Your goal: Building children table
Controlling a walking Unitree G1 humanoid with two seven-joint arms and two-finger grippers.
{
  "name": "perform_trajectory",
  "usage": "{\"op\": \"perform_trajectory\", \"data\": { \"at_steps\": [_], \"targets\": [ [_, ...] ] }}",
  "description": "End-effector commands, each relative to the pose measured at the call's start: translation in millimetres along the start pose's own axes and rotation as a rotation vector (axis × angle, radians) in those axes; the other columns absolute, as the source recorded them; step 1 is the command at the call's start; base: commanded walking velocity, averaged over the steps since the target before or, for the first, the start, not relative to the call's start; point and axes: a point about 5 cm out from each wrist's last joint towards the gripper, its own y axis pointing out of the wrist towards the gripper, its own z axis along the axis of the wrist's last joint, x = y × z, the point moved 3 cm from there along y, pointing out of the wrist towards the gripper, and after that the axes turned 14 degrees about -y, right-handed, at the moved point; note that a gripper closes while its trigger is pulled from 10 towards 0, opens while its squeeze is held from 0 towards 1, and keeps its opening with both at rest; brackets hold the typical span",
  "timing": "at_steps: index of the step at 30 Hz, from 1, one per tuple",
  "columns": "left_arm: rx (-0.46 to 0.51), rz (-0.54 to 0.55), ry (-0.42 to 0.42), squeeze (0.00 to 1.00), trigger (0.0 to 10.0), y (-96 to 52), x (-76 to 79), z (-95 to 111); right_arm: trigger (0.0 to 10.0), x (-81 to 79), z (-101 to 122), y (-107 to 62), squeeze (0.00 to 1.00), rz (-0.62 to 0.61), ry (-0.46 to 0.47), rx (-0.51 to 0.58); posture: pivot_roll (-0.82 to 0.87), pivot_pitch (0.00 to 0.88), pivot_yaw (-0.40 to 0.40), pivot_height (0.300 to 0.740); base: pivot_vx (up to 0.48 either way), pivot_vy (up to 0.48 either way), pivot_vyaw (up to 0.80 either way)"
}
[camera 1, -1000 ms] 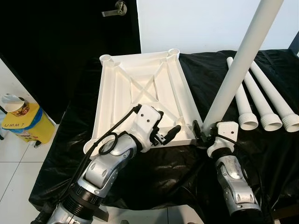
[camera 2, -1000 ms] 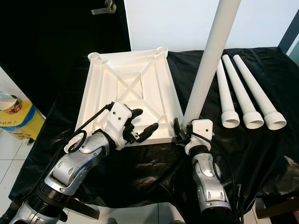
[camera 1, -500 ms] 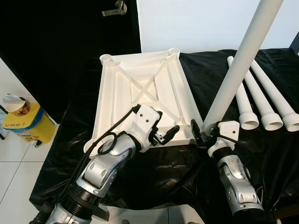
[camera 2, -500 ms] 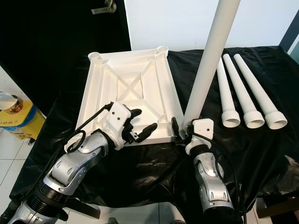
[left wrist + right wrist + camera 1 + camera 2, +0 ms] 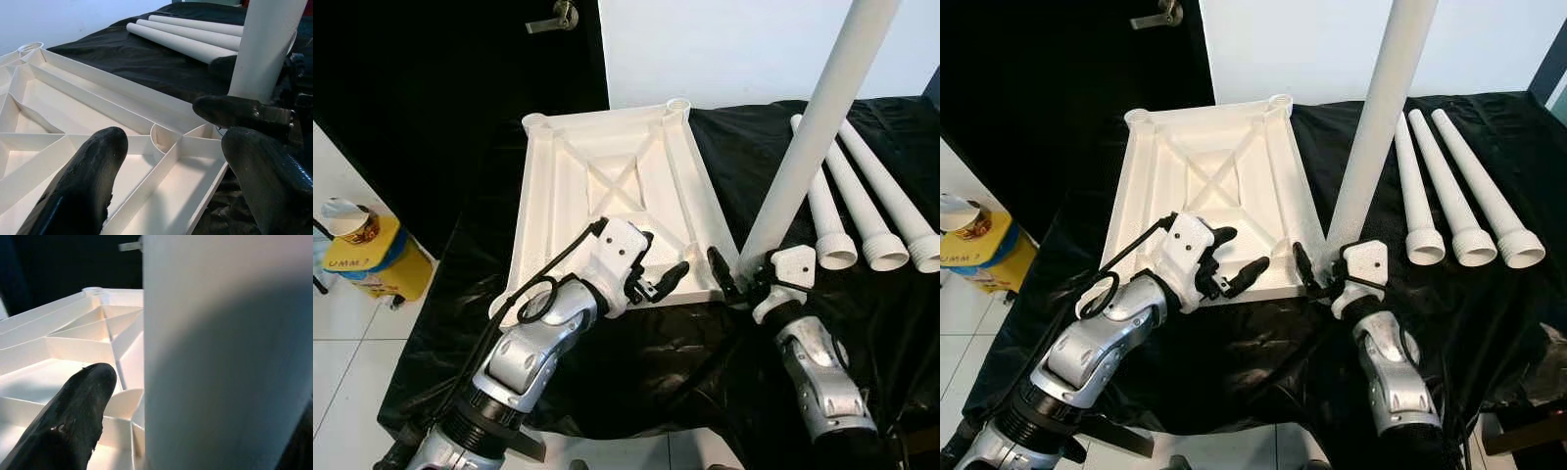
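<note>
The white tabletop (image 5: 538, 196) lies underside up on a black cloth, its ribs and corner sockets showing. My left gripper (image 5: 658, 259) hovers open over its near edge, close to the near right corner socket (image 5: 164, 138). My right gripper (image 5: 734, 270) sits just right of that corner, open around the foot of a long white leg (image 5: 813, 127). The leg stands up and leans to the right. One right finger (image 5: 83, 401) sticks out beside the leg over the tabletop; the other is hidden behind it.
Three more white legs (image 5: 871, 206) lie side by side on the cloth at the right. A yellow bin with a paper cup (image 5: 362, 259) stands on the tiled floor at the left. A dark door with a handle (image 5: 558, 18) is behind.
My right arm has shifted slightly right and up with the leg, and its visible finger now stands a little farther from the leg. The left gripper has stayed put.
</note>
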Motion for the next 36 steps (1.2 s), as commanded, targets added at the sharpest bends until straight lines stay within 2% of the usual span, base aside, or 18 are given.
{"op": "perform_trajectory", "data": {
  "at_steps": [1,6,7,8,9,10,11,12,24,25,34,36],
  "targets": [
    [-0.045,-0.12,0.003,0.0,10.0,-1.0,9.9,-4,10.0,-4.4,-1,1.5,0.0,0.039,0.001,0.005,-0.02,0.047,0.06,0.74,0.0,0.0,0.0],
    [-0.043,-0.12,0.004,0.0,10.0,-1.1,10.3,-3,10.0,-1.8,-2,5.0,0.0,0.075,-0.036,0.006,-0.01,0.038,0.057,0.74,0.0,0.0,0.0],
    [-0.042,-0.119,0.005,0.0,10.0,-1.0,10.1,-3,8.0,-0.5,-2,6.0,0.0,0.082,-0.047,0.008,-0.01,0.037,0.057,0.74,0.0,0.0,0.0],
    [-0.041,-0.119,0.006,0.0,10.0,-1.1,10.0,-3,4.5,0.6,-2,6.7,0.0,0.086,-0.052,0.01,-0.01,0.034,0.057,0.74,0.0,0.0,0.0],
    [-0.041,-0.119,0.007,0.0,10.0,-1.1,9.9,-3,3.7,1.7,-3,7.0,0.0,0.087,-0.055,0.01,-0.01,0.032,0.057,0.74,0.0,0.0,0.0],
    [-0.041,-0.119,0.007,0.0,10.0,-1.2,9.8,-3,1.4,2.3,-3,7.0,0.0,0.089,-0.056,0.01,-0.01,0.031,0.058,0.74,0.0,0.0,0.0],
    [-0.041,-0.119,0.007,0.0,10.0,-1.2,9.8,-3,1.4,2.3,-3,7.0,0.0,0.089,-0.056,0.01,-0.01,0.031,0.058,0.74,0.0,0.0,0.0],
    [-0.042,-0.119,0.008,0.0,10.0,-1.3,9.9,-3,0.0,2.6,-4,6.8,0.0,0.092,-0.056,0.01,-0.01,0.03,0.058,0.74,0.0,0.0,0.0],
    [-0.046,-0.131,0.009,0.0,10.0,-1.3,12.5,-4,0.0,-2.1,-15,-1.1,0.0,0.103,-0.021,-0.03,-0.02,0.026,0.066,0.74,0.0,0.0,0.0],
    [-0.047,-0.132,0.009,0.0,10.0,-1.3,12.7,-4,10.0,-2.1,-16,-1.7,0.0,0.097,-0.014,-0.037,-0.02,0.026,0.066,0.74,0.0,0.0,0.0],
    [-0.05,-0.136,0.007,0.0,10.0,-1.8,13.6,-5,10.0,-2.2,-23,-4.4,0.0,0.049,-0.006,-0.08,-0.02,0.03,0.066,0.74,0.0,0.0,0.0],
    [-0.051,-0.136,0.003,0.0,10.0,-1.9,14.3,-5,10.0,-1.1,-27,-5.2,0.0,-0.04,0.004,-0.124,-0.02,0.035,0.061,0.74,0.0,0.0,0.0]
  ]
}}
